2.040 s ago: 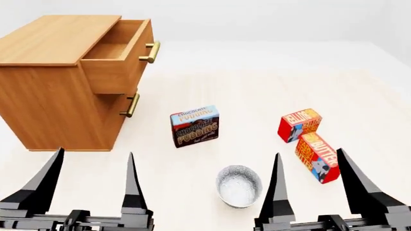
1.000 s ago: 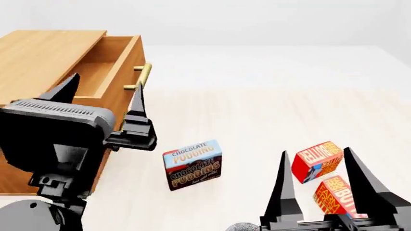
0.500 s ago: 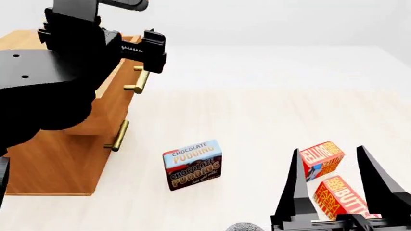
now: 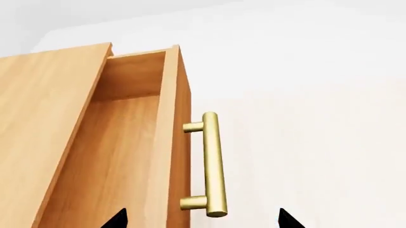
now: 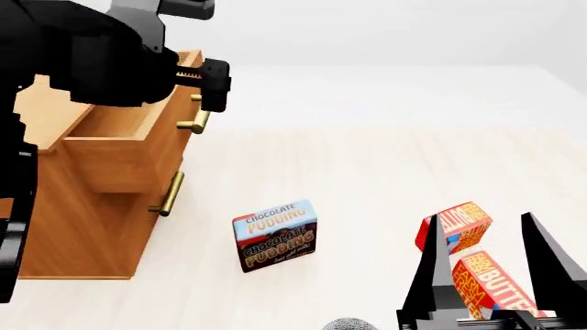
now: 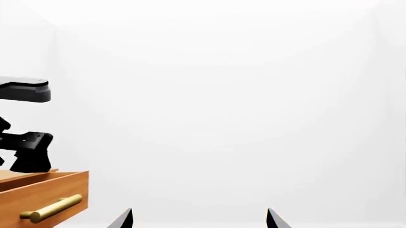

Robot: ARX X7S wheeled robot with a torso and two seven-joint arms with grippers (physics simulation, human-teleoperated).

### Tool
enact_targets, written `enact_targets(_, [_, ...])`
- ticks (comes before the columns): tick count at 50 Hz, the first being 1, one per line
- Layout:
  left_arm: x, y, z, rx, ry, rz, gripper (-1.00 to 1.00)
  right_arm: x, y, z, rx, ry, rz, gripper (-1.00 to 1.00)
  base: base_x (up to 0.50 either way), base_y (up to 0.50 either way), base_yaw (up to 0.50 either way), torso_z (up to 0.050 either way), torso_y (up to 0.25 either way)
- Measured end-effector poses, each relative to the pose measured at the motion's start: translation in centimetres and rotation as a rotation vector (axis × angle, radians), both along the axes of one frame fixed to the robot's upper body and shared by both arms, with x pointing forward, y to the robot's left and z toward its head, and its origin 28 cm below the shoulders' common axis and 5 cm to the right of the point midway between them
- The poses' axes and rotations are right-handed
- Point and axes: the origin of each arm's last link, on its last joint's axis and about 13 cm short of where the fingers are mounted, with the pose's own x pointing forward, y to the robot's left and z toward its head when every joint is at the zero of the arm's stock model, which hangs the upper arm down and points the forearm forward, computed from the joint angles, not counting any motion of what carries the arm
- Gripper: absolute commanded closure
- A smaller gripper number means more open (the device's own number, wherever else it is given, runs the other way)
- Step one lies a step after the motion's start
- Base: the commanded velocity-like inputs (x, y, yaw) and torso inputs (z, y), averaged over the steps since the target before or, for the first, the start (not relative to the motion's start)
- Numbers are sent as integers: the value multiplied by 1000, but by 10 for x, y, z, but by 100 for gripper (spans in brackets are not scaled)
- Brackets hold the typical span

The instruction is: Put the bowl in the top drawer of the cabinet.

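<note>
Only the speckled grey rim of the bowl (image 5: pixel 348 324) shows, at the head view's bottom edge, left of my right gripper (image 5: pixel 491 265). That gripper is open, empty and points up. The cabinet (image 5: pixel 82 227) stands at the left with its top drawer (image 5: pixel 119 161) pulled out and nothing in the part I can see. My left arm (image 5: pixel 101 62) is raised over the cabinet top. In the left wrist view my left gripper (image 4: pixel 199 222) is open, and the drawer's brass handle (image 4: pixel 214 164) lies just ahead between its tips, not held.
A chocolate pudding box (image 5: pixel 275 235) stands on the pale floor right of the cabinet. Two red butter boxes (image 5: pixel 456 225) (image 5: pixel 491 282) lie by my right gripper. The lower drawer's handle (image 5: pixel 167 194) shows below the open drawer. The right wrist view shows the drawer front (image 6: pixel 44 194) and white background.
My left arm rose from the bottom of the view to the drawer front and has now shifted left, baring the drawer's inside. The right gripper sank slightly to the right.
</note>
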Motion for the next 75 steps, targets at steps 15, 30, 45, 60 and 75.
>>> enact_targets(15, [9,4,12,-37,133,73,-100,2,-2,-2,8,1,-1,-100,0,0,0,0,0])
enact_targets(30, [16,10,5,5,168,139,-100,1,-2,-2,8,2,2,-100,0,0,0,0,0])
enact_targets(45, [24,16,-6,49,184,203,-100,0,-1,-2,8,3,4,-100,0,0,0,0,0])
enact_targets(60, [30,17,-21,41,215,211,-100,0,-1,-2,10,5,3,-100,0,0,0,0,0])
enact_targets(75, [32,12,-32,-1,268,175,-100,-1,-2,-3,14,5,1,-100,0,0,0,0,0])
